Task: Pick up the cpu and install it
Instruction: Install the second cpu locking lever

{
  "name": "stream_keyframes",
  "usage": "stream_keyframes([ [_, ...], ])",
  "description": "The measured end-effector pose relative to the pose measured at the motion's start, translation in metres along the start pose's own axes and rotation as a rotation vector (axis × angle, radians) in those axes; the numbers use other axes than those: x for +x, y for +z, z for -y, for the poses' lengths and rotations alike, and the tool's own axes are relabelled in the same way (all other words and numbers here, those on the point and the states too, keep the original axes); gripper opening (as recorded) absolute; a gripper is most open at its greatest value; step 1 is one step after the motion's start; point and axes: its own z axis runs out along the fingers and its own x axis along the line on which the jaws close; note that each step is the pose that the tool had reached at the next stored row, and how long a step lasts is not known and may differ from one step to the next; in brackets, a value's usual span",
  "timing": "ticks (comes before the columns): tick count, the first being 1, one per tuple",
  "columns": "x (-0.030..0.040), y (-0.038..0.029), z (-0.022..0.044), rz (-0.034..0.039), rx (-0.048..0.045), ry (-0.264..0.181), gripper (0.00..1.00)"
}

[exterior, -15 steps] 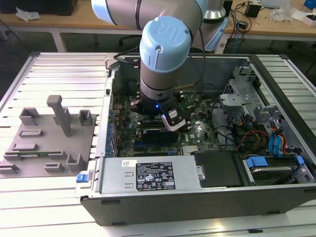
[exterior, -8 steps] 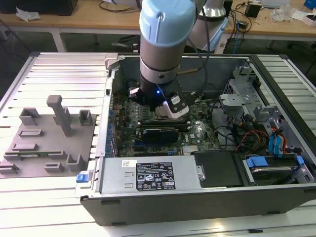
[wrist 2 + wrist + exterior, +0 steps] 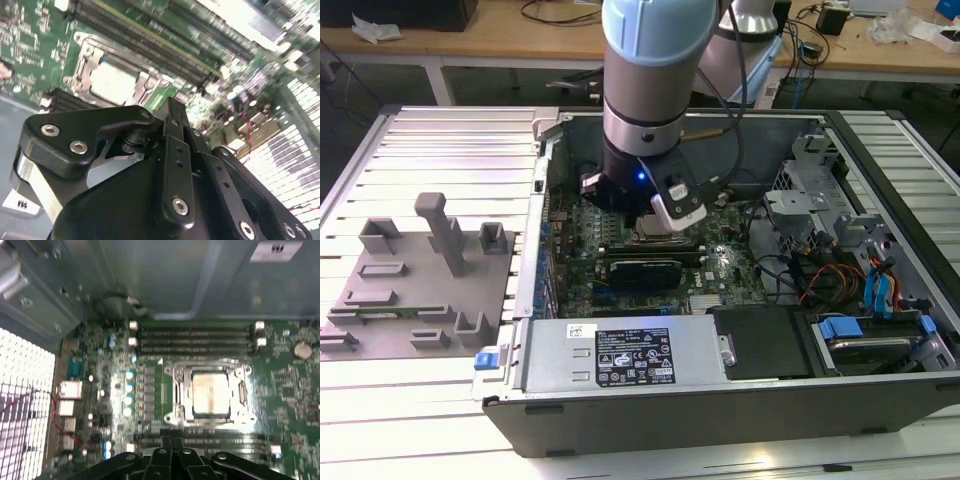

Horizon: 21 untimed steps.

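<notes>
In both wrist views the black gripper (image 3: 172, 452) had its fingers (image 3: 176, 131) pressed together with nothing between them. Just beyond the tips lay the small flat square cpu with a silvery-grey metal top (image 3: 210, 392), already seated inside the dark socket with its bright metal frame (image 3: 172, 392) on the green motherboard (image 3: 295, 390).

Judged from this, the placing looked done; doing the step well meant checking the chip sat flat and square within the frame before anything pressed on it.

The exterior view showed what the wrist views could not: the grey open computer case (image 3: 620, 420) on the slatted desk (image 3: 430, 150), and the grey plastic fixture plate (image 3: 420, 290) well apart on that view's left.
</notes>
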Motion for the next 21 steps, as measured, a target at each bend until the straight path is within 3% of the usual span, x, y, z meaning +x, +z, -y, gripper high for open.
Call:
stream_keyframes([
  [3,-0.0001,-0.0001,-0.0001,0.0012,0.0493,0.005,0.11],
  [6,-0.0001,-0.0002,-0.0001,0.0032,0.0861,0.016,0.11],
  [7,-0.0001,-0.0002,-0.0001,0.0035,0.0899,0.017,0.11],
  [12,-0.0047,-0.0002,-0.0002,0.0036,0.09,0.018,0.11],
  [16,-0.0171,-0.0004,-0.0002,0.0036,0.09,0.017,0.11],
  [19,-0.0315,-0.0006,-0.0002,0.0036,0.0901,0.017,0.11],
  [21,-0.0374,-0.0007,-0.0004,0.0036,0.09,0.018,0.11],
])
